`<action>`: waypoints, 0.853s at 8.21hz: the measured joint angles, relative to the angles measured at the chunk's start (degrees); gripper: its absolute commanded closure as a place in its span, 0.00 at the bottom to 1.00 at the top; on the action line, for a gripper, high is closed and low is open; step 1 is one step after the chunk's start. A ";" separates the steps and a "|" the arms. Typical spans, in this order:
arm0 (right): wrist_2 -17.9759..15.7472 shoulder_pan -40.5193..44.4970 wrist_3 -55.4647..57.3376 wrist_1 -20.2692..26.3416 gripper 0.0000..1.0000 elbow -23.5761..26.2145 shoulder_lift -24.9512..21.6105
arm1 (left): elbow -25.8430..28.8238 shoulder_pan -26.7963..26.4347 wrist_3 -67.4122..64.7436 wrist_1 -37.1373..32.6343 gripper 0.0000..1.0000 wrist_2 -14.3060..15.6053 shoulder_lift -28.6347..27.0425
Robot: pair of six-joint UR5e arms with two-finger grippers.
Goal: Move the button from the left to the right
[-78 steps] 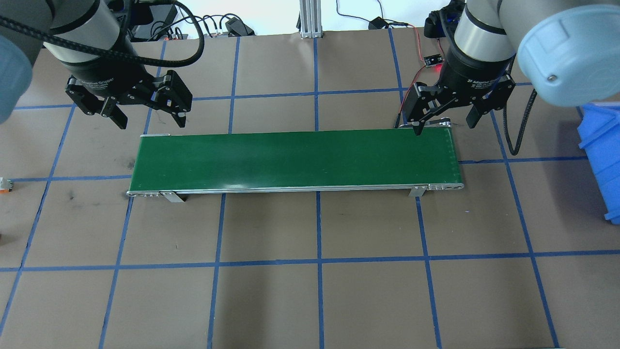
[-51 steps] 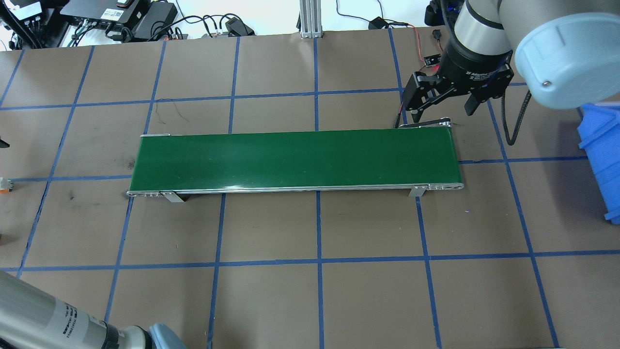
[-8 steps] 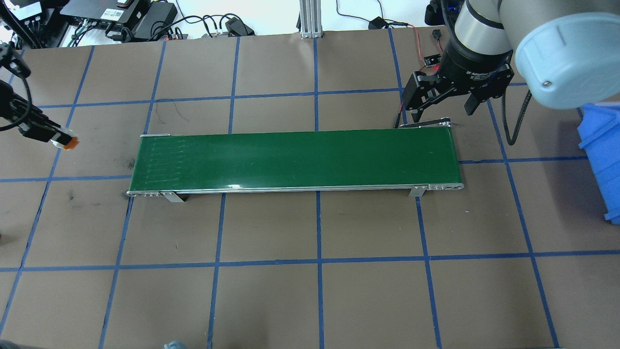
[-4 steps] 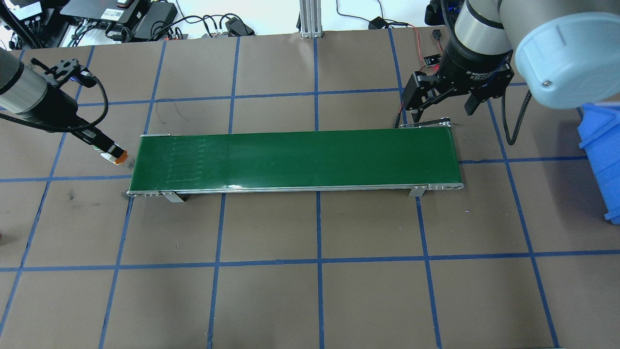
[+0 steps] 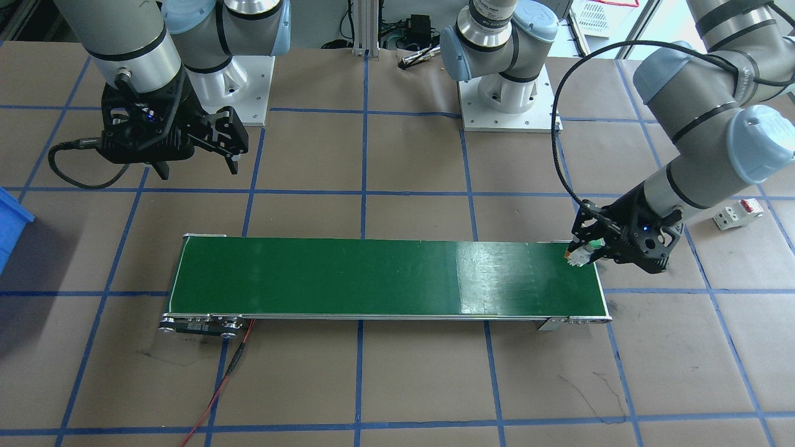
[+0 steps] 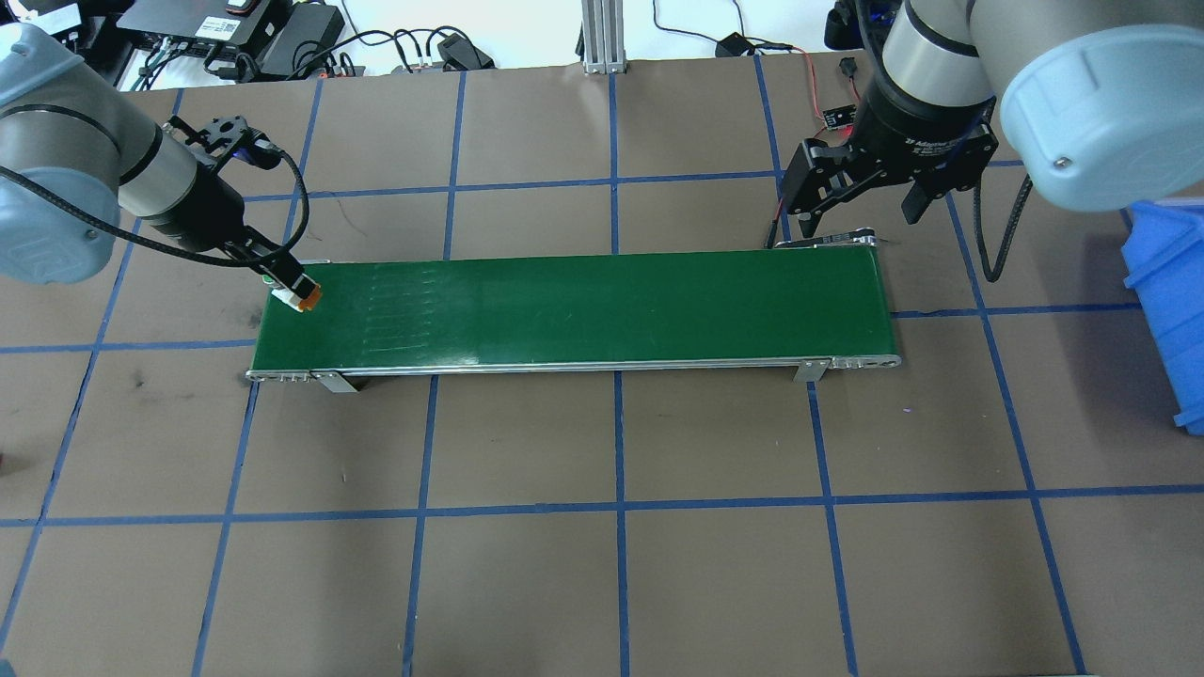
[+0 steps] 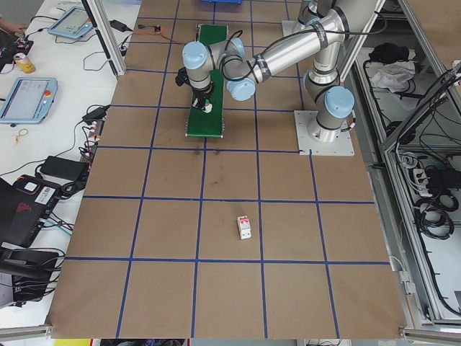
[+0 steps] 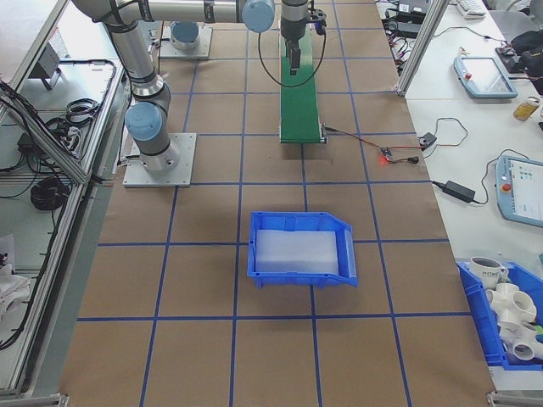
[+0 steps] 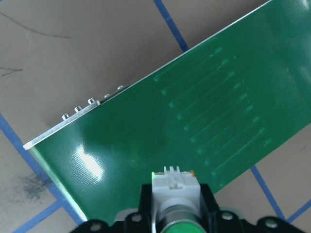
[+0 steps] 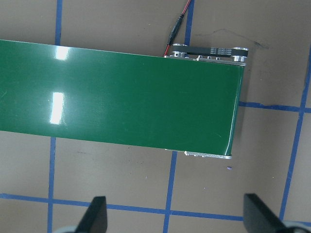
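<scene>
The button (image 6: 297,294) is gripped between the closed fingers of the left gripper (image 6: 287,287), and is held over the left end of the green belt (image 6: 583,306), near its far edge. In the left wrist view the button (image 9: 176,199) is seen from behind: a white boxy body with a round green cap, pinched at both sides by the black fingers (image 9: 207,204), with the belt (image 9: 204,121) below it and faint parallel streaks across the belt surface. An orange part is seen at the button's tip in the overhead view. In the front-facing view the left gripper (image 5: 589,251) is tilted toward the belt's end (image 5: 584,285), and the button (image 5: 577,256) is carried at the belt's corner; whether it touches the belt cannot be told. The right gripper (image 6: 861,212) is held open, its 2 fingers spread apart, above the belt's right end. In the right wrist view the 2 fingertips (image 10: 97,213) are seen well apart, with nothing between them, and the belt's end (image 10: 146,102) with its black drive belt and a red wire lies below. A blue bin (image 6: 1171,310) stands on the table to the right of the belt. A white breaker (image 5: 736,213) with a red part lies on the table, beyond the left arm.
</scene>
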 measured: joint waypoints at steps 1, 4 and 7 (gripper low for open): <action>0.01 0.00 0.00 0.00 0.00 0.00 0.00 | -0.52 -0.99 -1.33 0.87 1.00 -0.03 -0.19; 0.02 0.00 0.00 0.00 0.00 0.00 0.00 | -3.58 -1.89 -9.08 1.97 1.00 -0.10 1.03; 0.02 0.00 0.00 0.00 0.00 0.04 0.00 | -5.29 -4.83 -19.87 4.02 1.00 1.76 0.91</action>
